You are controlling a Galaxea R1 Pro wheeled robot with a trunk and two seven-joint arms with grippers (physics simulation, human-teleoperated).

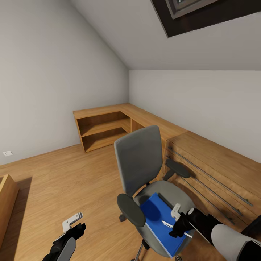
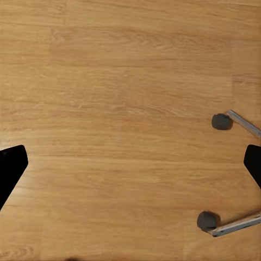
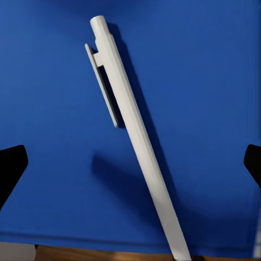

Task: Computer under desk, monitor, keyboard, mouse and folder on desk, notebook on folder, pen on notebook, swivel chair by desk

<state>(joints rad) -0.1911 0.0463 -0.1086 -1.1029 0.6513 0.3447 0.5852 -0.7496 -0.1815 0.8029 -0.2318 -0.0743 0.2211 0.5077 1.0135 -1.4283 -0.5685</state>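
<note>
Looking down from the head view, a grey swivel chair (image 1: pixel 145 174) stands on a wooden floor (image 1: pixel 65 177) in an attic bedroom, beside a light wooden chest of drawers (image 1: pixel 214 174) and a low wooden corner shelf (image 1: pixel 105 128). A bright-blue folder (image 1: pixel 157 217) lies flat on the chair seat. A thin white pen (image 1: pixel 167 224) rests on the folder, near its edge closest to the robot. The right gripper (image 1: pixel 178 222) hovers just over the pen; from this angle its opening cannot be judged. The left gripper (image 1: pixel 72 226) hangs low above bare floor, away from the chair.

In the left wrist view, plain floorboards fill most of the frame, with two of the chair's castors (image 2: pixel 220 120) on chrome legs at one side. The dark fingertips (image 2: pixel 11 166) sit at opposite edges, so this gripper is spread wide and holds nothing.

In the right wrist view, the pen (image 3: pixel 136 141) lies diagonally across the blue folder (image 3: pixel 54 98), its clip visible near the capped end. The fingertips (image 3: pixel 11 168) stand far apart on either side, spread and touching nothing.

The step in hand appears to be picking up the pen. To do it well, the gripper should probably turn so its fingers close squarely across the barrel, descend gently until nearly touching the folder, then close near mid-length, since so thin a pen could roll or slip.
</note>
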